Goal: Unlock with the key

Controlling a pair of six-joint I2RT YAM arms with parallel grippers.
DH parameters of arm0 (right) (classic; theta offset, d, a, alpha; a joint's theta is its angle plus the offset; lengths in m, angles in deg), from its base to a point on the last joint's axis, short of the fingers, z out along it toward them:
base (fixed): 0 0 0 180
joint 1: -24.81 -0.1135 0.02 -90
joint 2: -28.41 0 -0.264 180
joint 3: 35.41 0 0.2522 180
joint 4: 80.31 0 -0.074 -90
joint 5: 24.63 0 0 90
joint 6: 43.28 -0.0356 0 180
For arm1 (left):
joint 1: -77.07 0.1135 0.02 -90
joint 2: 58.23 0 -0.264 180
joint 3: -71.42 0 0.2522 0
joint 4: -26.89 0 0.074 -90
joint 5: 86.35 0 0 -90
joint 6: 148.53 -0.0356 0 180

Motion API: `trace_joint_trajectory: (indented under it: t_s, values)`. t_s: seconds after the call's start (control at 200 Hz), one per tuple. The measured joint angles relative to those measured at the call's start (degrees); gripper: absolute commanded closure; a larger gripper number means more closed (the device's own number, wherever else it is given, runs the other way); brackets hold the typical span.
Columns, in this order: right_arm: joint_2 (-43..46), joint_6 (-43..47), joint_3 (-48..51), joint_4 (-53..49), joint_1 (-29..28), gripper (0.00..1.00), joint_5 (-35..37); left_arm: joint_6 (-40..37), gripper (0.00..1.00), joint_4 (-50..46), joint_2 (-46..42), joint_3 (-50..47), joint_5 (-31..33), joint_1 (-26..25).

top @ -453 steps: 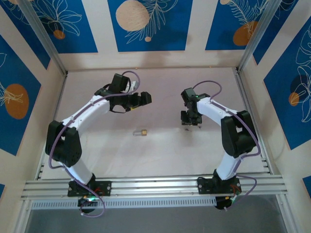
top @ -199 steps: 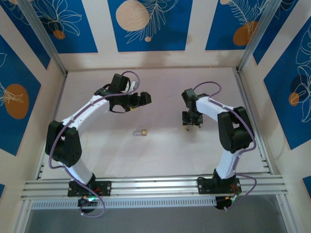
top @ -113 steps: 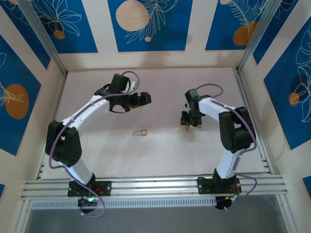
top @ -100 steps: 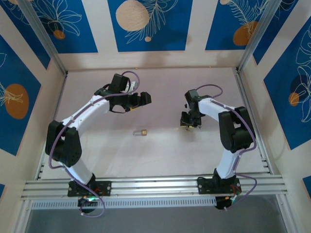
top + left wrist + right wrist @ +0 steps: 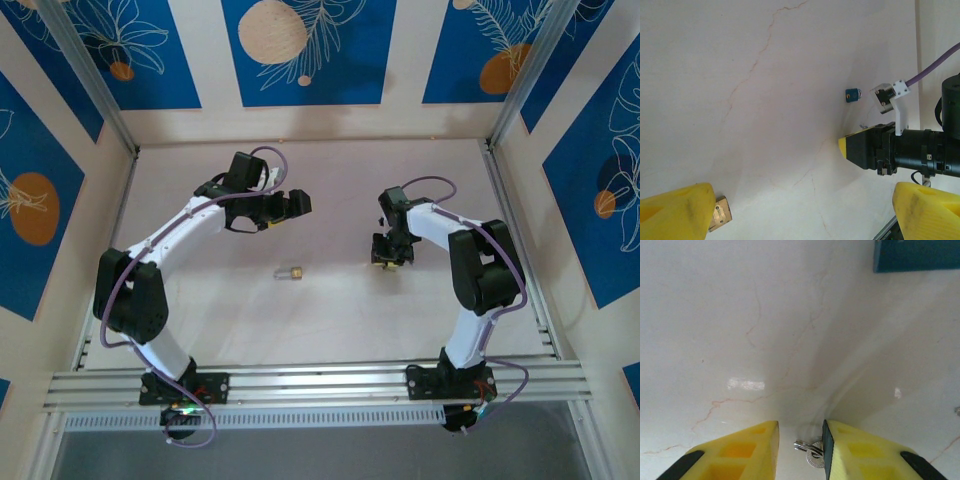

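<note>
At 3 o'clock from the padlock (image 5: pixel 292 272), top view, the right gripper (image 5: pixel 387 258) points down at the table (image 5: pixel 330 320). It sits slightly further toward 6 o'clock than two seconds back, and the arm has folded in with it. Over the last second its jaws have kept the same opening. Right wrist view: jaws part-closed with a narrow gap left, and a short chain of silvery rings (image 5: pixel 809 447) lying in that gap, against one finger and clear of the other. Nothing pinched yet as far as I can see. Reading: pick-up of the key (image 5: pixel 853 94) is under way and the pinch is not complete; unlocking not begun. Left gripper (image 5: pixel 298 206), at 12 o'clock from the padlock, has not moved; jaws wide, empty. Padlock also unmoved, lying alone on the table, apart from both grippers. Left wrist view: a small blue block, not the key, lies on the table toward 12 o'clock of the right gripper's yellow tip, near it but not touching. Key blade not resolved from here. The key is very small against the finger pads and lies flat on a smooth surface, so I judge it easier to push aside than to lift.
</note>
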Motion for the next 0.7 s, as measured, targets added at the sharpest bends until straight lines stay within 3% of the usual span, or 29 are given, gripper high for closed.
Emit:
trace_joint_trajectory:
  t_s: [0.7]
  values:
    - [1.79, -0.63, 0.02, -1.38, -0.44, 0.92, 1.73, 0.0, 0.09, 0.0, 0.02, 0.0, -0.02, 0.0]
